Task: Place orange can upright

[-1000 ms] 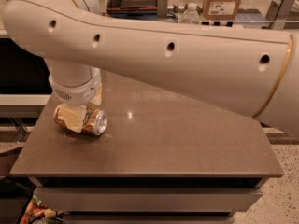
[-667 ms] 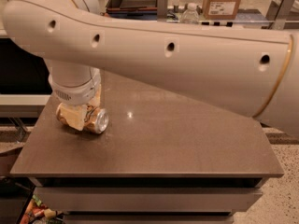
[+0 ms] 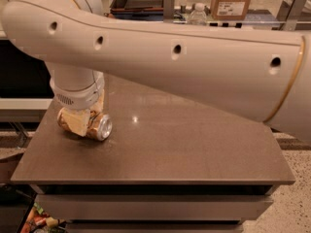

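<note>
The orange can [image 3: 99, 126] lies on its side at the left of the dark table [image 3: 194, 144], its silver end facing front right. My gripper [image 3: 85, 119] comes down from the white wrist above and sits over the can. One pale finger [image 3: 74, 122] covers the can's front side and the other is behind it. The jaws are closed around the can's body. The can rests on or just above the table top. My large white arm crosses the whole upper part of the view and hides the back of the table.
The table's left edge is close to the can. Behind the arm are a clear plastic bottle [image 3: 198, 13], a cardboard box [image 3: 232, 1] and a dark tray [image 3: 141, 1] on a rear surface. Colourful items [image 3: 39, 221] lie on the floor at lower left.
The gripper and the can have stayed in place. The can still lies on its side.
</note>
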Action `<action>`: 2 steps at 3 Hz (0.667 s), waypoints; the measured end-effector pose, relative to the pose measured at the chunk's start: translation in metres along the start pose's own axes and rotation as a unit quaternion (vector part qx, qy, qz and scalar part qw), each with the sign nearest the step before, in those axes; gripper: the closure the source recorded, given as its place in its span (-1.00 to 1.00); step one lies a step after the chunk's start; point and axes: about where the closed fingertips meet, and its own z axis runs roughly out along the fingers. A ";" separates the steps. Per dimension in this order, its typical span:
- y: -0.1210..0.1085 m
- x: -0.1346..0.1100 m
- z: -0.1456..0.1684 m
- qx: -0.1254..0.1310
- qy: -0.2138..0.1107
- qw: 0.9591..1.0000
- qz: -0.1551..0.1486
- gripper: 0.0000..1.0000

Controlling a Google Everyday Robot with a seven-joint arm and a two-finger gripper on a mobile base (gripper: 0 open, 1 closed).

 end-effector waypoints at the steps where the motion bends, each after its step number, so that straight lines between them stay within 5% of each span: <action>1: 0.000 0.000 0.000 0.000 0.000 1.000 0.000 1.00; 2: -0.001 0.005 -0.006 0.002 -0.014 1.000 -0.001 1.00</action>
